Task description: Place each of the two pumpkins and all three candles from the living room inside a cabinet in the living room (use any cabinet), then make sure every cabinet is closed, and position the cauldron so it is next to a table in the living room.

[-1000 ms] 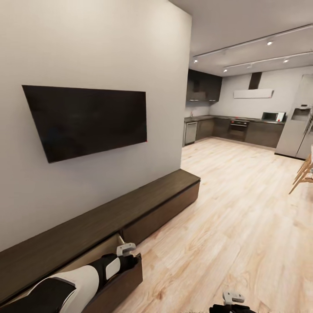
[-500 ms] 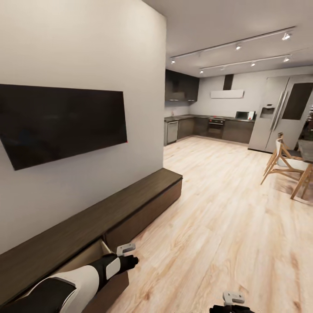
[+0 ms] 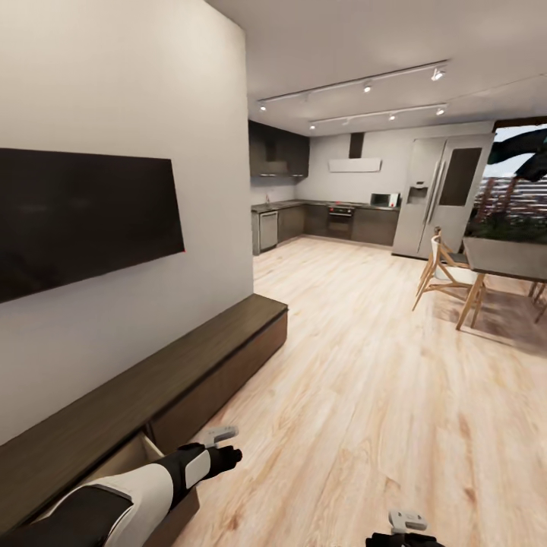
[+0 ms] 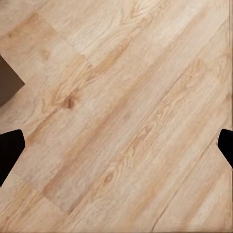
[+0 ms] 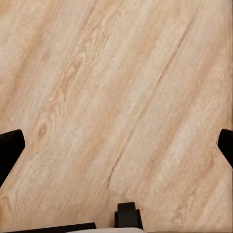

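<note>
Cabinet [image 3: 167, 380] — long, low, dark brown, set along the left wall beneath a wall TV [image 3: 76, 216]. One drawer [image 3: 133, 463] at its near end is seen pulled out; the fronts farther along appear shut.

Left hand [image 3: 228, 448] — held over the plank floor [image 3: 365, 410] just right of the open drawer. In the left wrist view the fingertips [image 4: 9, 148] are spread wide, nothing between them: released.

Right hand [image 5: 116, 145] — in the right wrist view the tips sit at opposite edges over bare floor, likewise released and empty.

Step in hand, as judged — transit between placements; no pumpkin, candle or cauldron is visible, so their whereabouts cannot be told. Next move calls for locating the remaining items, and the open drawer is to be pushed shut before the task can count as done.

View differences — the head view supplies the room: the cabinet, a kitchen [image 3: 334, 220] at the far end, a dining table [image 3: 505, 258] with chairs at far right. The wrist views supply finger spread and floor grain; a dark corner [image 4: 8, 82], probably the drawer, is caught by the left one.
</note>
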Controlling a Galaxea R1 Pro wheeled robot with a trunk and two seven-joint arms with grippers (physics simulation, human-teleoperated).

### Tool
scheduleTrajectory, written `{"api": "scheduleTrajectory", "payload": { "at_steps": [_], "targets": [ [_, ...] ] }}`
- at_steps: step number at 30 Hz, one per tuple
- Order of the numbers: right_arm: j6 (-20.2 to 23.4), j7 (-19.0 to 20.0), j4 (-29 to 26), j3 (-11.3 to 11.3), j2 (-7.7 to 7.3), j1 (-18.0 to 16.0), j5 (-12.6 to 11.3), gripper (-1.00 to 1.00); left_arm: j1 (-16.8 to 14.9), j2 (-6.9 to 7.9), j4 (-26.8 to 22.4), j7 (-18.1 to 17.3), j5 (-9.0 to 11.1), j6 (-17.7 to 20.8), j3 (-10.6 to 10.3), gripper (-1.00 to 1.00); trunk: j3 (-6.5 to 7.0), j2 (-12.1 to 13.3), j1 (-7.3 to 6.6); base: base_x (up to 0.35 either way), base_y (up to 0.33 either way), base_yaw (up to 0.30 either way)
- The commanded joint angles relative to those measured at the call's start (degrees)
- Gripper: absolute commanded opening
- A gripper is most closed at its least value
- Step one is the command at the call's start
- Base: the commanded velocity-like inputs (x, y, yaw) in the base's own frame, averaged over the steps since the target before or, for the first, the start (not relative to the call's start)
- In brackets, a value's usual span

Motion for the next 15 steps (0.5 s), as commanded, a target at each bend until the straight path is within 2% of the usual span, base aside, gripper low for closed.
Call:
{"api": "scheduleTrajectory", "payload": {
  "at_steps": [1, 15],
  "targets": [
    [0.1, 0.2, 0.1, 0.5, 0.01, -0.1, -0.5, 1.00, -0.1, -0.02, 0.1, 0.0, 0.6, 0.1, -0.5, 1.00, -0.06, 0.0, 0.00, 0.000, 0.000, -0.294],
    [0.1, 0.2, 0.1, 0.5, 0.01, -0.1, -0.5, 1.00, -0.1, -0.02, 0.1, 0.0, 0.6, 0.1, -0.5, 1.00, 0.56, 0.0, 0.00, 0.000, 0.000, -0.278]
  ]
}}
